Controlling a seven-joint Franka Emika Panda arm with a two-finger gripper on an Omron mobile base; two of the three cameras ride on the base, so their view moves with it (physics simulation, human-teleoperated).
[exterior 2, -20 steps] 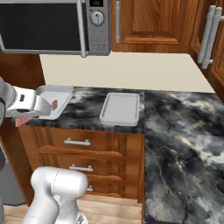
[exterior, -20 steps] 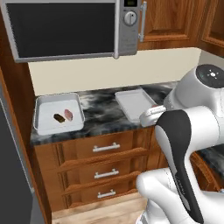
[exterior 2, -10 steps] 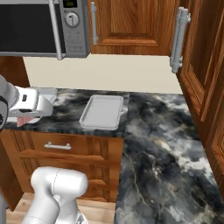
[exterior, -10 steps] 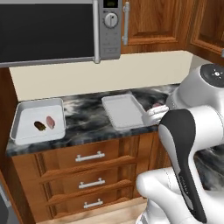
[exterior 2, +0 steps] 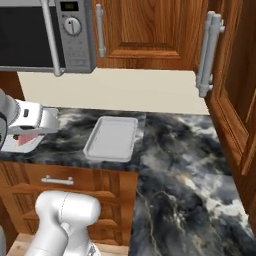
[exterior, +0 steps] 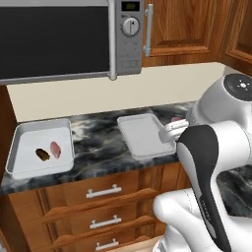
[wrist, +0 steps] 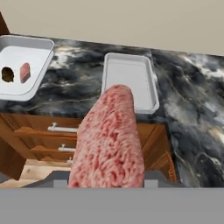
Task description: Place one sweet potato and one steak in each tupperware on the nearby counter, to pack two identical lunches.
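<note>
The steak (wrist: 109,140) is clamped in the fingers (wrist: 107,177), which are closed tight on it; in the hand view the pink, streaked slab rises straight up from between them and hides both tips. From the right base view a bit of pink (exterior 2: 24,139) peeks out under the white hand at the left edge, out in front of the desk's front edge.

Just beyond the far end of the held steak lies an empty tupperware (wrist: 129,81), a shallow white-grey tray with a raised rim, sitting on the desk (wrist: 188,100) close to its front edge. In the left base view this same tray (exterior: 142,135) is just beside the hand, and in the right base view it (exterior 2: 111,138) lies a little to the side of the hand, near where the dark marbled stone turns a corner.

Well off to the side of the fingers, further along the desk, is the second tupperware (wrist: 26,70). It holds a dark brown sweet potato (wrist: 7,75) and another pale pink steak piece (wrist: 25,72), lying side by side, close together; I cannot tell whether they touch. The left base view shows the same pair, the brown lump (exterior: 42,154) and the pink piece (exterior: 55,149), in that tray (exterior: 19,140).

Below the desk run brown wooden drawers (exterior: 106,194) with silver bar handles. On the wall above hangs a microwave (exterior: 59,37), and beside it wooden cupboards (exterior 2: 150,30).
</note>
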